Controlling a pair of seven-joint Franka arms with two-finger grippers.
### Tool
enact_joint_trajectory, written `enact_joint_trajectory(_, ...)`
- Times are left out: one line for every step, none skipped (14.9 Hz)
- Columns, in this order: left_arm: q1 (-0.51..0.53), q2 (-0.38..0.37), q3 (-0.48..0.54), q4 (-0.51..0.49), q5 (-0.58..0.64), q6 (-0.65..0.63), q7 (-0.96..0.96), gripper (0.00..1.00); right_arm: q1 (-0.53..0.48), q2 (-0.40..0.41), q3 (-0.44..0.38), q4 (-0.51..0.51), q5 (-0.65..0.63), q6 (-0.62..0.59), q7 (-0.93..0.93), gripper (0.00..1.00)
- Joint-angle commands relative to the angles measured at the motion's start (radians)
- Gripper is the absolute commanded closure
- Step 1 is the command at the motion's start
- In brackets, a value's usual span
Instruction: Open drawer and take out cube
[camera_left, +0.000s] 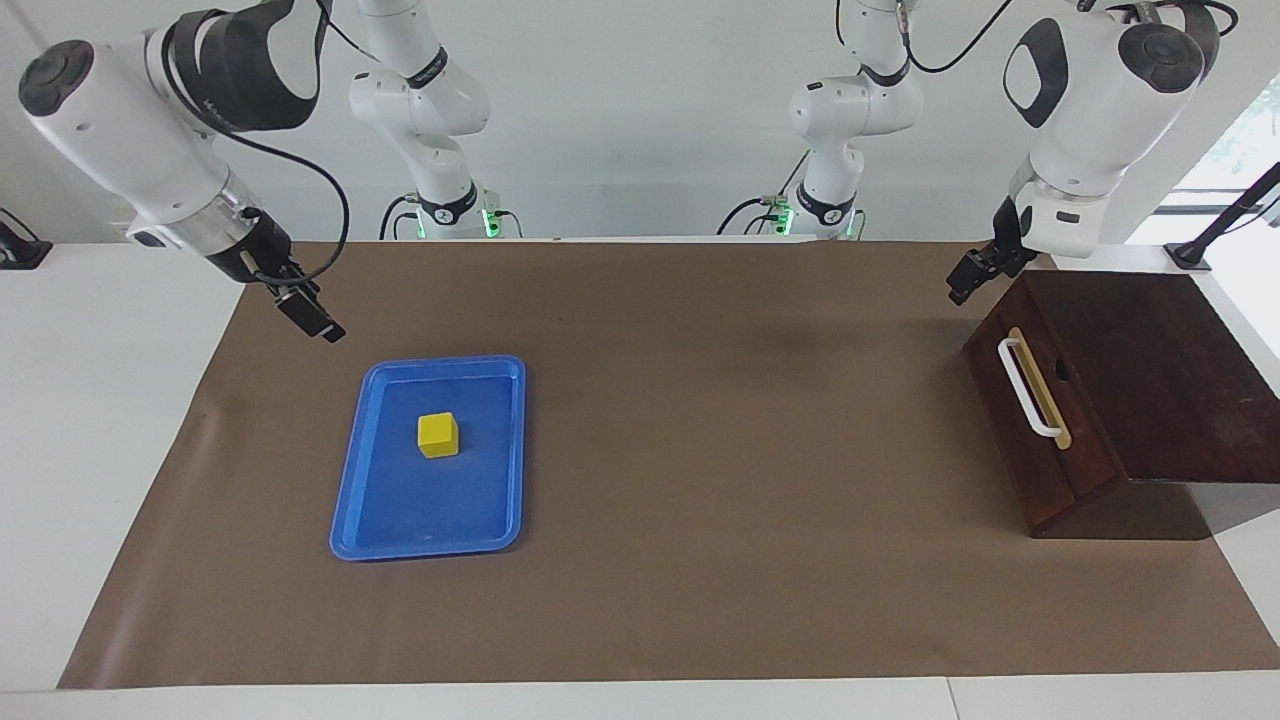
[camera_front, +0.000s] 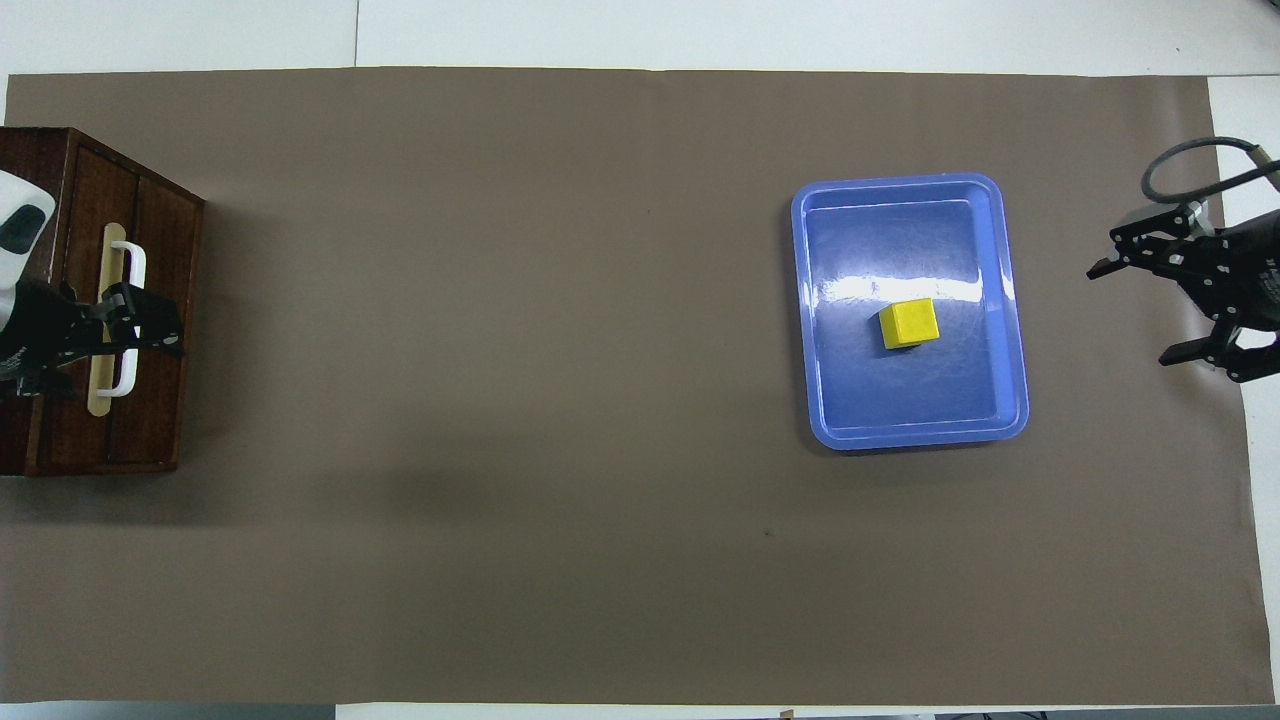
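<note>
a: item one, the drawer (camera_left: 1030, 400)?
b: pushed in flush in its dark wooden box (camera_left: 1150, 380), at the left arm's end of the table (camera_left: 700, 450). white bar handle (camera_left: 1028, 388) on a tan strip, nothing touching it.

a: item two, the cube (camera_left: 438, 434)?
b: yellow, sitting in the blue tray (camera_left: 500, 520) toward the right arm's end of the table, on the tray floor roughly mid-tray. nothing grips it.

a: left claw (camera_left: 972, 276)?
b: up in the air over the brown mat (camera_left: 700, 600), near the middle of the drawer front. fingers apart, empty. in the overhead view it (camera_front: 140, 325) overlaps the handle, but the facing view shows it clear of the box.

a: right claw (camera_left: 312, 318)?
b: raised over the mat, off the tray's edge toward the right arm's end of the table. in the overhead view (camera_front: 1140, 310) its fingers are spread wide, holding nothing.
</note>
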Motion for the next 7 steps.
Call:
enact_joint_trajectory(-0.04, 0.012, 0.026, 0.032, -0.026, -0.052, 0.123, 0.0, 0.023, -0.038, 0.003, -0.019, -0.087, -0.016, -0.227, 0.0)
enact_joint_trajectory(-0.041, 0.029, 0.033, 0.063, -0.048, -0.07, 0.136, 0.0, 0.028, -0.051, 0.003, -0.04, -0.096, -0.012, -0.32, 0.0)
enact_joint_trajectory(-0.043, 0.053, 0.034, 0.097, -0.053, -0.089, 0.152, 0.0, 0.037, -0.061, 0.003, -0.063, -0.11, -0.004, -0.401, 0.0)
enact_joint_trajectory(-0.046, 0.055, 0.033, 0.099, -0.053, -0.096, 0.159, 0.0, 0.046, -0.061, 0.003, -0.062, -0.122, -0.006, -0.438, 0.0)
enact_joint_trajectory(-0.052, 0.059, 0.034, 0.102, -0.055, -0.097, 0.166, 0.0, 0.057, -0.06, 0.003, -0.059, -0.142, -0.003, -0.461, 0.0)
enact_joint_trajectory(-0.052, 0.064, 0.034, 0.1, -0.055, -0.097, 0.173, 0.0, 0.069, -0.058, 0.003, -0.058, -0.165, 0.002, -0.477, 0.0)
enact_joint_trajectory(-0.058, 0.066, 0.034, 0.097, -0.055, -0.098, 0.192, 0.0, 0.075, -0.058, 0.003, -0.056, -0.18, 0.002, -0.506, 0.0)
